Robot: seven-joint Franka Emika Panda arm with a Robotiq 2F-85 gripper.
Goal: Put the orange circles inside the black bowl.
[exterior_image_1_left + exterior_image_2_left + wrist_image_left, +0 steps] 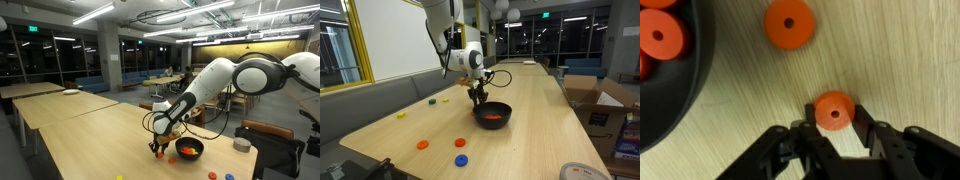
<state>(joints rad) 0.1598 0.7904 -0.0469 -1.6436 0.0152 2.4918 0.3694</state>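
Straddling flat orange plastic-looking disc beside glossy black round bowl near desk end edge; my gripper flanks rim, cannot tell if clamped. Light, stiff, slick: pinch opposite edges.

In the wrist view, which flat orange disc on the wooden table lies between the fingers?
The lower flat orange disc; the upper one lies clear of them.

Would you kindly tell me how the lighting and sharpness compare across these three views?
In an exterior view the light is dim, the ceiling strips glare, and the bowl is small; in an exterior view the table is evenly lit, with reflections in the dark windows; the wrist view is close and slightly soft, the claw dark around a disc.
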